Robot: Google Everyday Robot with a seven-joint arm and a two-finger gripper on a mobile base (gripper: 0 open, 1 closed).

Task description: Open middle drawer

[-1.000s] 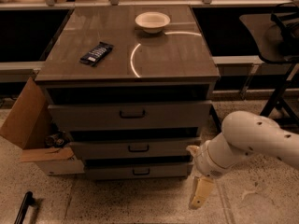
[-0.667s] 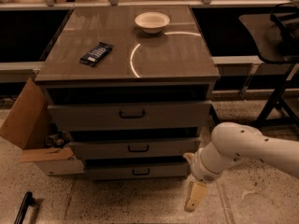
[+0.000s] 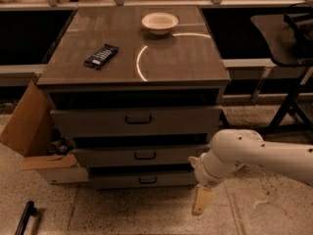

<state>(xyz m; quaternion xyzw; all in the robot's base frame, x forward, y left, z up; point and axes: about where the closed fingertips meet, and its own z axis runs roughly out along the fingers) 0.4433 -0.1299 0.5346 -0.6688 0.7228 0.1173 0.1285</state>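
Observation:
The middle drawer (image 3: 107,156) is a wide grey drawer front with a small black handle (image 3: 145,155) at its centre. It sits in the grey cabinet between the taller top drawer (image 3: 93,121) and the slim bottom drawer (image 3: 115,180). All three fronts stand slightly out from the cabinet, each lower one set further back than the one above. My gripper (image 3: 201,202) hangs from the white arm (image 3: 244,153) near the floor. It is to the right of and below the middle drawer's handle, not touching the cabinet.
On the cabinet top (image 3: 186,58) lie a white bowl (image 3: 159,22) and a black packet (image 3: 101,56). An open cardboard box (image 3: 29,129) leans against the cabinet's left side. A black stand (image 3: 291,97) is at the right. A black bar (image 3: 24,218) lies on the floor at lower left.
My arm and gripper have moved left, closer to the cabinet's lower right corner. The drawers have not moved.

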